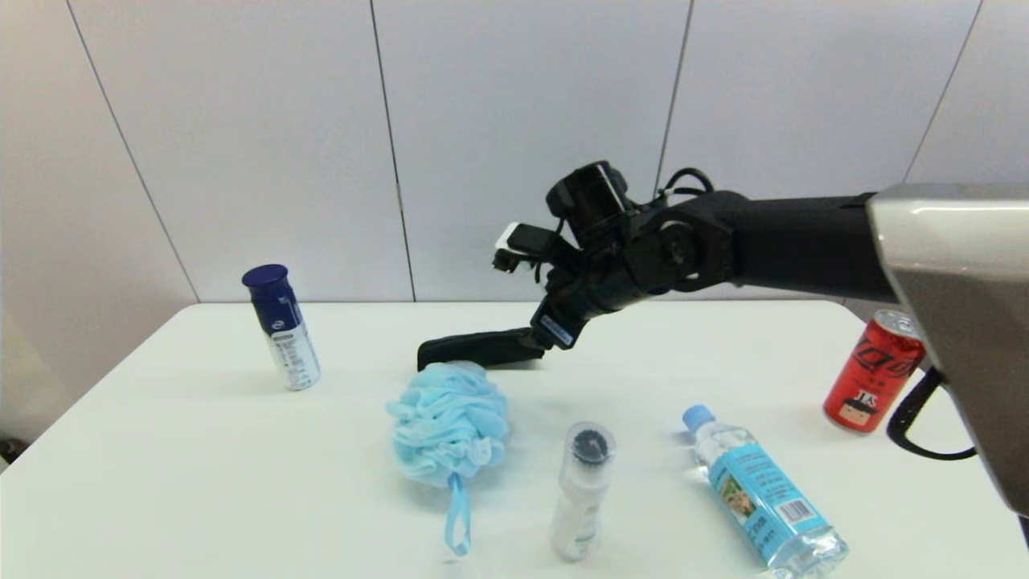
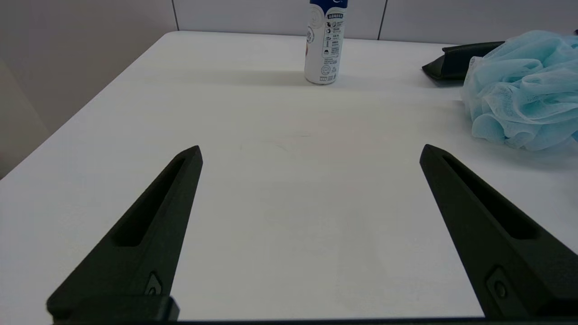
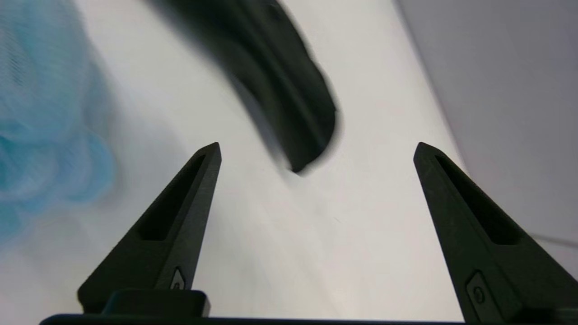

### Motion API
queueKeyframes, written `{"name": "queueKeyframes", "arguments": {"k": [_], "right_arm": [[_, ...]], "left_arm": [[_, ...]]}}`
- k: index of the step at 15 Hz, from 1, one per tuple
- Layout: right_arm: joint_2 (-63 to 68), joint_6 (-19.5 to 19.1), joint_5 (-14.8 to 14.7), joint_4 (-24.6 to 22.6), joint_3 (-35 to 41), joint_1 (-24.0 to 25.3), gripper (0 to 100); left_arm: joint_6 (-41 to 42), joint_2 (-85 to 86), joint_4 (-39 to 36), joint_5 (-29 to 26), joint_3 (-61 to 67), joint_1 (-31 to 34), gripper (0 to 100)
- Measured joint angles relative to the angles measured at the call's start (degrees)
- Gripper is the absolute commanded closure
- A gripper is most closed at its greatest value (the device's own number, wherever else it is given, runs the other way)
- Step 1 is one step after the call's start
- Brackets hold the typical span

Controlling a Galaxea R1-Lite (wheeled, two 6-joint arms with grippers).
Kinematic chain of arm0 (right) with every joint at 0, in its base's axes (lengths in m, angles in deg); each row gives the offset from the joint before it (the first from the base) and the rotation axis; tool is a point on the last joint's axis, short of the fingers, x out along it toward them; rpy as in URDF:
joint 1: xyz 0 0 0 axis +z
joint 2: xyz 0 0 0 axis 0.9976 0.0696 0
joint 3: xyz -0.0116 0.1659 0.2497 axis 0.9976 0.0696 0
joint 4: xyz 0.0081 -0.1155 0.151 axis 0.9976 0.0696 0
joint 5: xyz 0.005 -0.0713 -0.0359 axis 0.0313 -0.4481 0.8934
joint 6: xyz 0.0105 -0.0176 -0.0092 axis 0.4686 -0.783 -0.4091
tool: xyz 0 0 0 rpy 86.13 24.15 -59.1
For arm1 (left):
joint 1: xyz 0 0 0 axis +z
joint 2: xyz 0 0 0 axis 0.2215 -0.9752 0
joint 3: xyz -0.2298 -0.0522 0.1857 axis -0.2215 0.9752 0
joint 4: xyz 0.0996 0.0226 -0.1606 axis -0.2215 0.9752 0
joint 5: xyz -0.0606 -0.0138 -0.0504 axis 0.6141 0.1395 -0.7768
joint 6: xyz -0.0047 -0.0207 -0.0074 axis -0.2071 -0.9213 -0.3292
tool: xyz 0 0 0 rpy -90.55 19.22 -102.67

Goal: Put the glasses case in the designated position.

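Matte black and low on the white worktop, the glasses case lies beyond the right gripper, whose jaws stand wide apart and empty; one rounded end of the case sits just ahead of the gap between them, off toward the left finger, with the rest running away at an angle. Starting at the far left, the left gripper hovers over bare worktop with its jaws also spread and holding nothing, well apart from the case; a blue-capped spray can stands ahead of it. The light blue bath pouf lies touching or nearly touching the near side of the case, just outside the right gripper's left finger. The main risk, as I judge it, is that finger snagging the soft mesh on closing and dragging it along. Since the case lies oblique to the jaws, a pinch near its rounded end could also squirt it sideways or twist it loose.
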Motion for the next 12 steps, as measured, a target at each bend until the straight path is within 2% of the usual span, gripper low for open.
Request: {"name": "queueKeyframes", "arguments": {"k": [8, 12], "right_arm": [[-19.0, 0.1, -0.2, -0.7, 12.1, -13.0, 0], [-29.5, 3.0, -0.2, -6.1, 18.8, -21.3, 0]], "left_arm": [[0.0, 0.0, 0.0, 0.0, 0.0, 0.0, 0], [0.0, 0.0, 0.0, 0.0, 0.0, 0.0, 0]]}}
